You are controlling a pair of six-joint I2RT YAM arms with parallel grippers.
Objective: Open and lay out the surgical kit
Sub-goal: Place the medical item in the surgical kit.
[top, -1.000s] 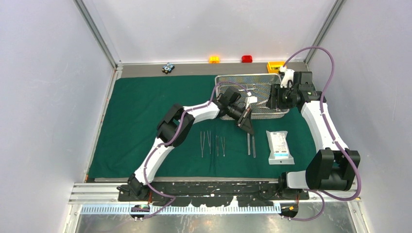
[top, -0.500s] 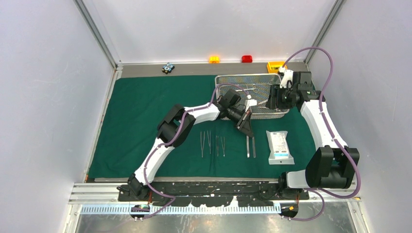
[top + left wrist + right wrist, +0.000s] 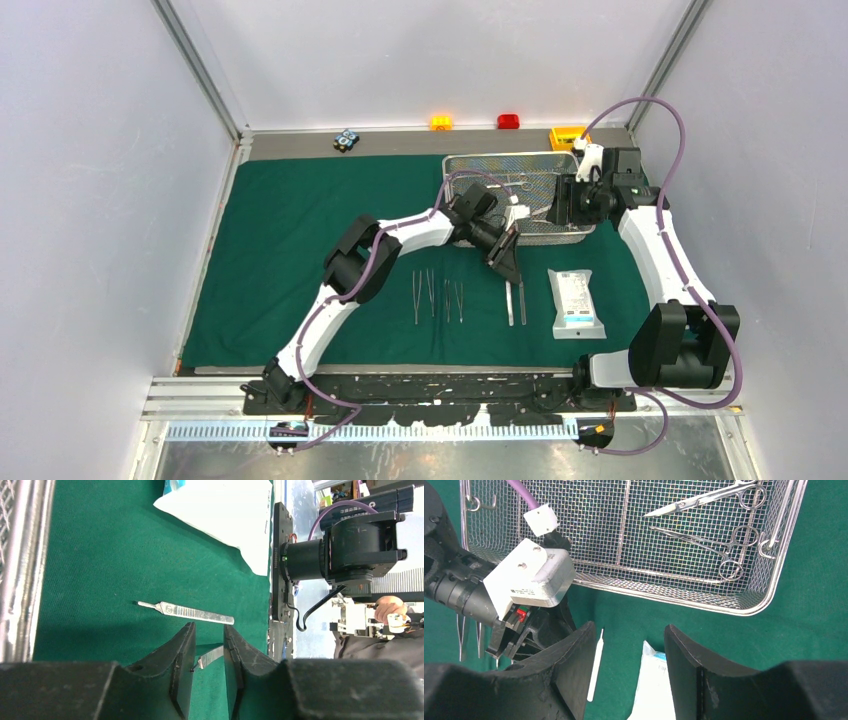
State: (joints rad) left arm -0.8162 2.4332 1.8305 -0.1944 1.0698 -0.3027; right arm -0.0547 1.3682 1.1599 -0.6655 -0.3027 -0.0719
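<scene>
Overhead, the drape (image 3: 290, 230) is seen spread flat, the wire-mesh tray (image 3: 500, 160) set at its far right, tweezers (image 3: 425, 295) and the white pouch (image 3: 575, 302) laid out nearer. From the left wrist, the left claw (image 3: 209, 630) is shown slightly parted, a silver handle (image 3: 210, 656) lying on the cloth between its fingers (image 3: 182, 650). From the right wrist, the right claw (image 3: 629, 630) is shown spread wide, nothing held, by the tray's near rim; ringed forceps (image 3: 719, 550) lie inside

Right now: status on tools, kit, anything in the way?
Left tool part open over a scalpel handle on the drape. Right tool open, empty, by the tray. Scissors and forceps in tray. No obstruction seen.
</scene>
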